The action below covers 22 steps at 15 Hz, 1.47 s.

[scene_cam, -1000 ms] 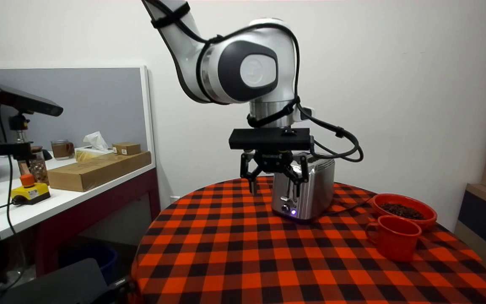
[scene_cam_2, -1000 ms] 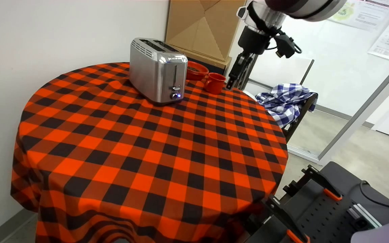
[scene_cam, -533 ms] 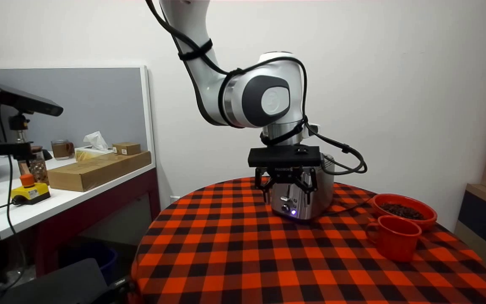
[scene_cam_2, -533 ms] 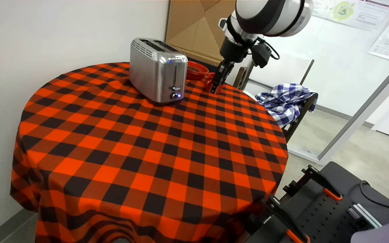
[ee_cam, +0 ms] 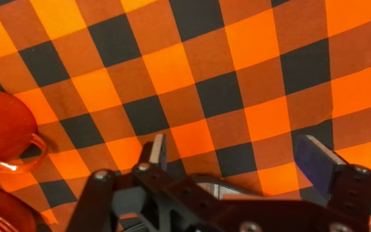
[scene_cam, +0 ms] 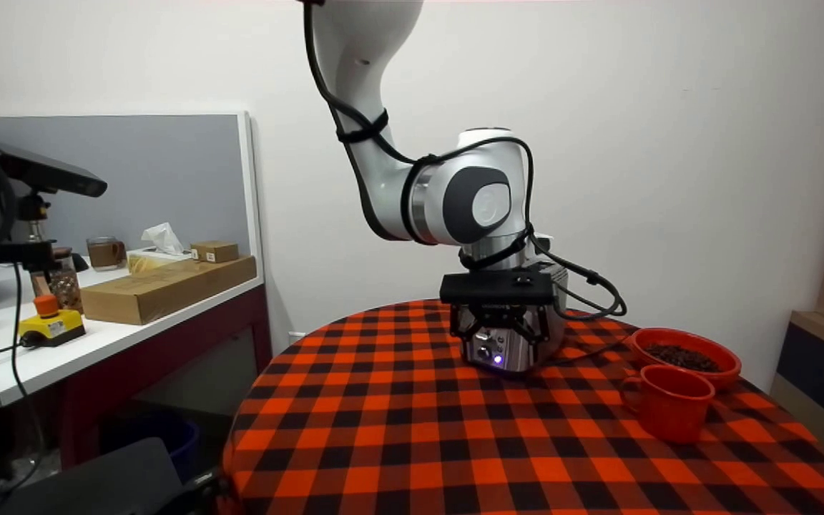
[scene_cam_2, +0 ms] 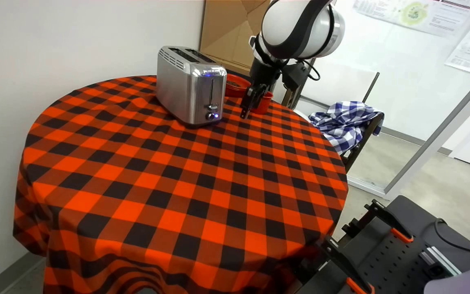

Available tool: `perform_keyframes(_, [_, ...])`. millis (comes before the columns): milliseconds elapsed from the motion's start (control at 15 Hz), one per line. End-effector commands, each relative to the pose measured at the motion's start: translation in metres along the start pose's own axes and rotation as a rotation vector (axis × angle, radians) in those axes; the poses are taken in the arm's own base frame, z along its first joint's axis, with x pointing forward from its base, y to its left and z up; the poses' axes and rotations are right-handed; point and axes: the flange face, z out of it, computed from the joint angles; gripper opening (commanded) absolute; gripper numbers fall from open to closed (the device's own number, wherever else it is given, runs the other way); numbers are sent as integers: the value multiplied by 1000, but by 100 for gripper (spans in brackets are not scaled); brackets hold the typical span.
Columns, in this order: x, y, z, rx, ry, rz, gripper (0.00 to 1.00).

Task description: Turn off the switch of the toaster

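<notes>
The silver toaster [scene_cam_2: 190, 90] stands upright on the checked tablecloth. Its front shows a lever [scene_cam_2: 212, 107], a round knob [scene_cam_2: 210, 116] and a lit light [scene_cam: 498, 359]. My gripper [scene_cam_2: 244, 113] hangs just in front of that face, fingers pointing down, with a gap between it and the toaster. In an exterior view the gripper [scene_cam: 501, 347] overlaps the toaster's front, a finger on either side of the knob and light. In the wrist view the gripper [ee_cam: 232, 145] is wide open and empty. The toaster's edge [ee_cam: 217, 190] shows there, mostly hidden by the gripper linkage.
A red mug [scene_cam: 673, 404] and a red bowl [scene_cam: 730, 365] of dark beans stand beside the toaster. A black cord [scene_cam: 587, 355] runs from the toaster. The round table [scene_cam_2: 169, 183] stands by a wall. A white desk [scene_cam: 104, 357] with boxes is at one side.
My gripper has moved down and toward the toaster's front, in an exterior view from upper left to in front of the knob. It has stayed open. The toaster has not moved.
</notes>
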Motion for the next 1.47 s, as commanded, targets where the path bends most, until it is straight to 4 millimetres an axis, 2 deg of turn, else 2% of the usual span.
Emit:
perform_keyframes(0, [20,8,18,-23,22,28,100])
perform_keyframes(267, [33,10,33,-44,36,32,100])
perform_keyframes(600, [39,12,50,-65,73,48,100])
perform_keyframes(1400, [42,8,58,-79,228,67,100])
